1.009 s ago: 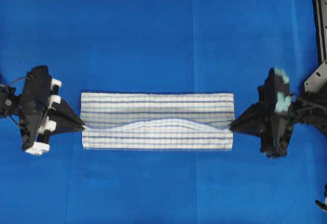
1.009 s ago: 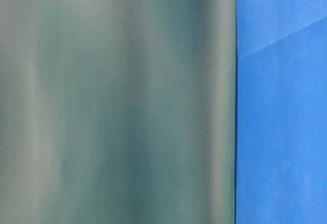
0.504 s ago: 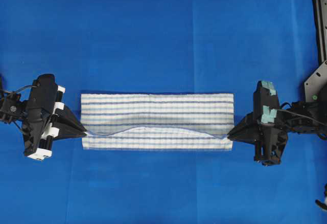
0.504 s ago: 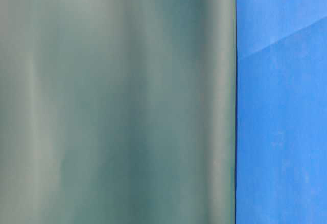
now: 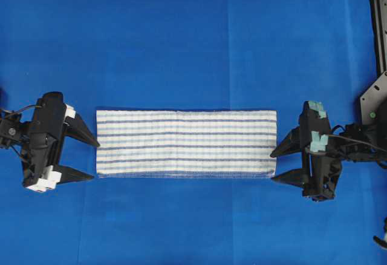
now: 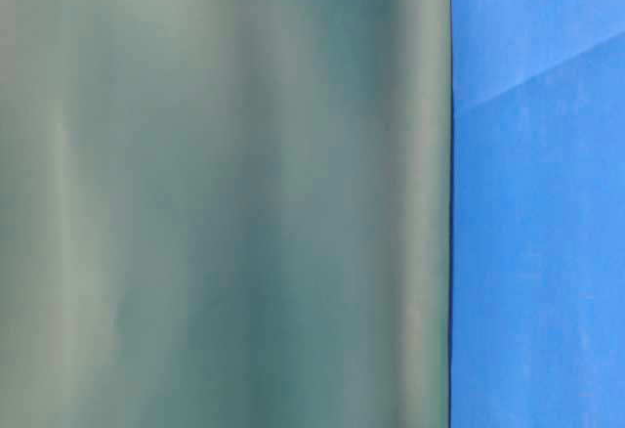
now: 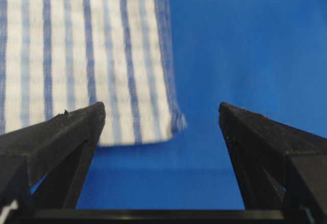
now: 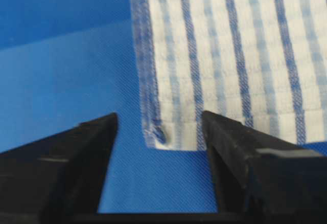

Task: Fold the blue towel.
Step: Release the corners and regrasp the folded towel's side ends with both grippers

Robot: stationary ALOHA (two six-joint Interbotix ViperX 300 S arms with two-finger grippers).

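The blue towel [image 5: 186,143] lies flat on the table as a long folded strip, white with blue stripes. Just off its left end my left gripper [image 5: 95,159] stands open, holding nothing. In the left wrist view the towel's corner [image 7: 102,60] lies ahead of the spread fingers [image 7: 76,127], apart from them. At the towel's right end my right gripper [image 5: 273,167] is open too, with nothing in it. The right wrist view shows the towel [image 8: 230,55] ending in a frayed corner just beyond the black fingertips [image 8: 219,124].
A plain blue covering [image 5: 193,41] spreads over the whole table. Black arm framework [image 5: 378,47] stands at the right edge. A blurred grey-green surface [image 6: 225,193] fills most of the table-level view, with blue covering [image 6: 537,252] beside it.
Both grippers have opened and let go of the towel's upper layer. The layer, raised in a hump before, now lies flat on the lower one with edges lined up.
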